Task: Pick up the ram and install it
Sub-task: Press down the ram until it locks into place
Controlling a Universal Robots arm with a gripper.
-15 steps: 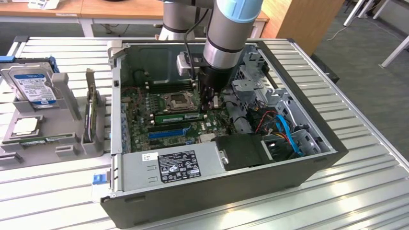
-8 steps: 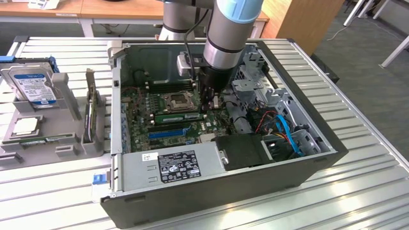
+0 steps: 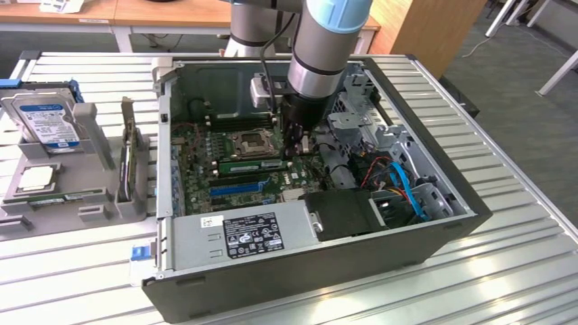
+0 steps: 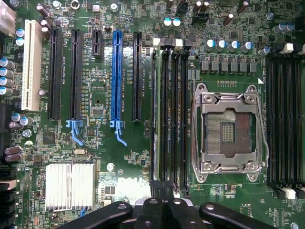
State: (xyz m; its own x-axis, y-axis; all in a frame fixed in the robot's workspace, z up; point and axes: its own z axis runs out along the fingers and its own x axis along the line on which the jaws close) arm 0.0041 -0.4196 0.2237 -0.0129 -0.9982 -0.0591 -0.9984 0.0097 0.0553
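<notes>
First, at the exterior view's left, outside the case: silver hard drive (image 3: 43, 120), upright in a grey rack (image 3: 95, 145). Open computer case (image 3: 456, 206): motherboard (image 3: 194, 166) on its floor, power supply (image 3: 248, 233) along the near wall. The ram (image 3: 253, 166): on edge in a slot just beside the CPU socket (image 3: 250, 142). Gripper (image 3: 296, 147): fingers pinched together, nothing between them, near the ram's end; contact cannot be told. Crowding it on the exterior view's right: metal drive cage (image 3: 361, 128), blue cables (image 3: 408, 193).

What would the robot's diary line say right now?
place: inside PC case | gripper: shut, over end of memory slots | ram: standing in slot beside CPU socket | contact: cannot tell
</notes>
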